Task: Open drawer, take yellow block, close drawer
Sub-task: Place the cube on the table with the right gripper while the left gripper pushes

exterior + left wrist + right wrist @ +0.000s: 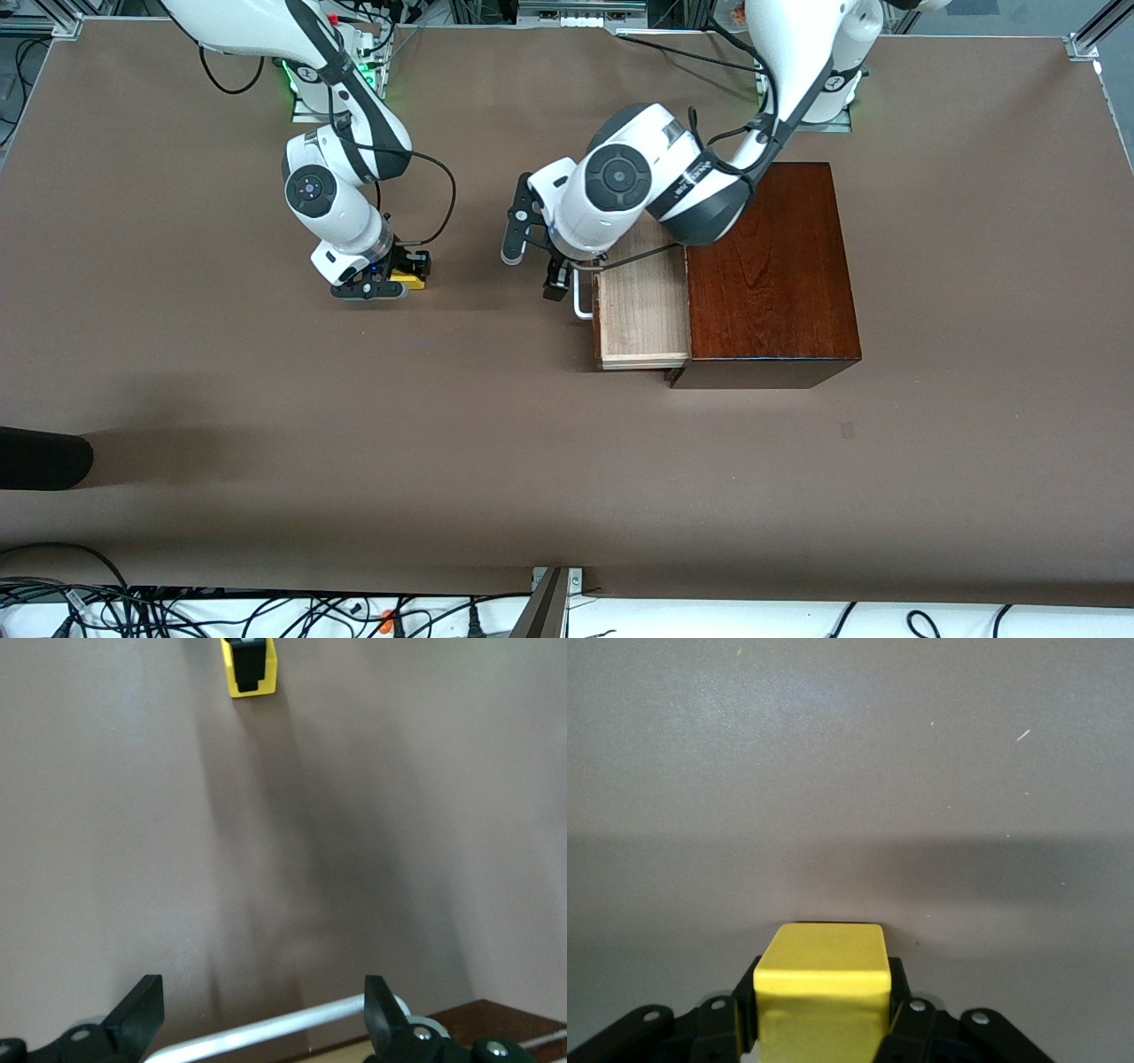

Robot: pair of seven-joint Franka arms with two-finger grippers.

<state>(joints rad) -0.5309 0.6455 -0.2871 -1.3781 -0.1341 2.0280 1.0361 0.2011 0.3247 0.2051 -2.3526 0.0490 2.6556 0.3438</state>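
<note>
The drawer [642, 310] of the reddish-brown wooden box [771, 266] stands pulled out, its pale inside bare where it shows. My left gripper [551, 270] is open at the white handle [580, 299]. In the left wrist view the handle's bar [266, 1032] runs between the two black fingers [142, 1010] without being clamped. My right gripper [399, 276] is shut on the yellow block [410, 280], low over the table toward the right arm's end. In the right wrist view the block [822, 983] sits between the fingers. It also shows in the left wrist view [270, 673].
The left arm's wrist covers the drawer's part nearest the robots. A dark object [44, 456] lies at the table's edge at the right arm's end. Cables run along the table edge nearest the front camera.
</note>
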